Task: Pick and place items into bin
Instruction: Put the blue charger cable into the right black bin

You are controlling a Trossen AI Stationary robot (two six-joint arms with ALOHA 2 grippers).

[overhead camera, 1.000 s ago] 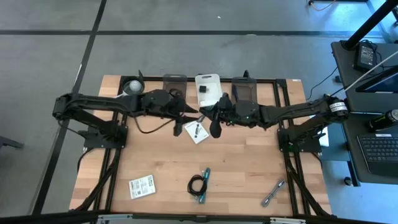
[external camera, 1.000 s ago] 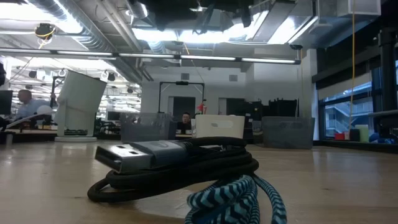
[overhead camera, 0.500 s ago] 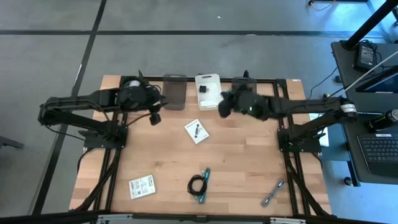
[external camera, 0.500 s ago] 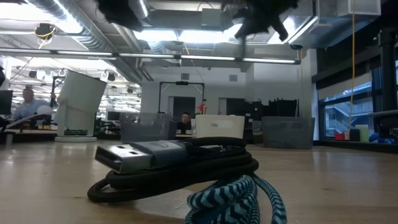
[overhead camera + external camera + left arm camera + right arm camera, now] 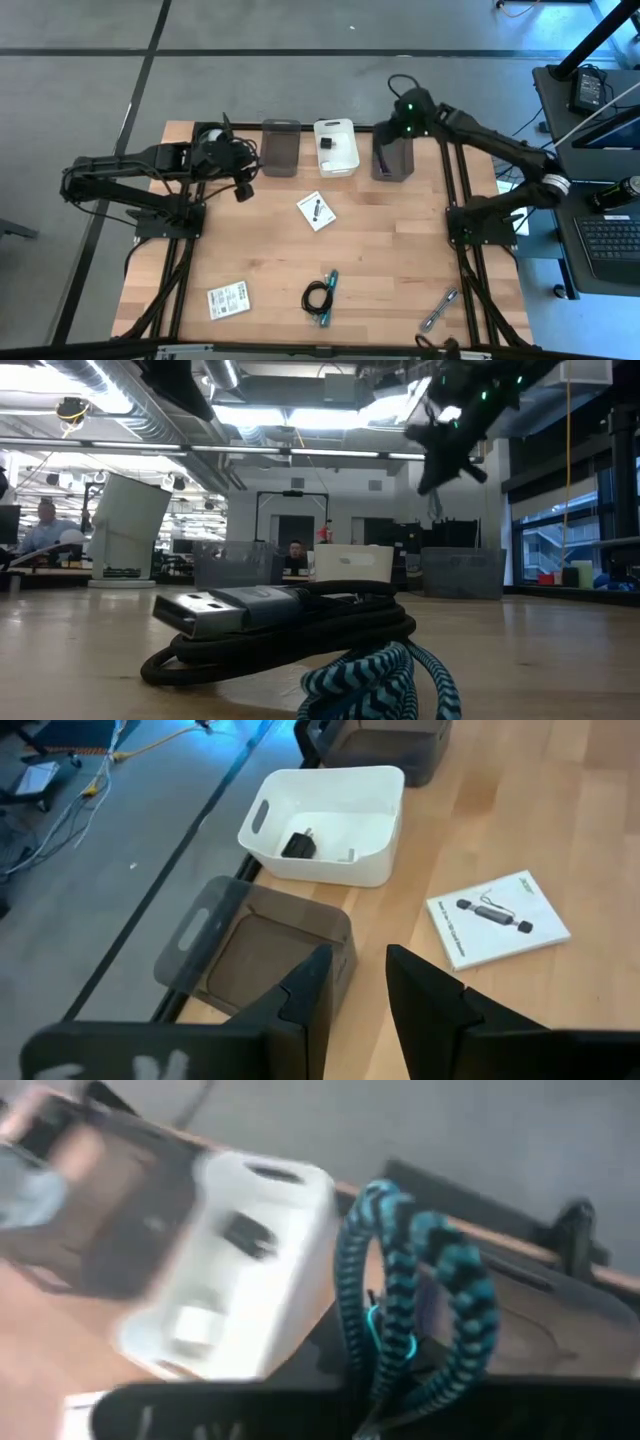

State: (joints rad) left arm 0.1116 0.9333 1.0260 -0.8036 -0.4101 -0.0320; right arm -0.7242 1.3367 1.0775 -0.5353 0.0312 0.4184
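Pale wooden table point(image 5: 380, 260) on a grey floor, three bins lined up along its twelve-o'clock edge.

The right pincer point(image 5: 404, 108) hangs over the dark smoked bin point(image 5: 390, 160) at about one o'clock, clamped on a teal-and-black braided cable point(image 5: 410, 1305) that dangles in a loop below it. The left pincer point(image 5: 357, 982) is near the translucent grey bin point(image 5: 280, 147) at eleven o'clock, fingers a little apart and holding nothing. The white plastic bin point(image 5: 336, 148) between the two dark ones holds a small black cube point(image 5: 298, 845). A white printed card point(image 5: 316, 210) lies at centre, long axis toward ten o'clock. Another white packet point(image 5: 228, 300) is at seven o'clock, a black coiled cable point(image 5: 318, 296) with a teal braided piece toward six, and a silver metal piece point(image 5: 439, 309) at five, slanted toward one.
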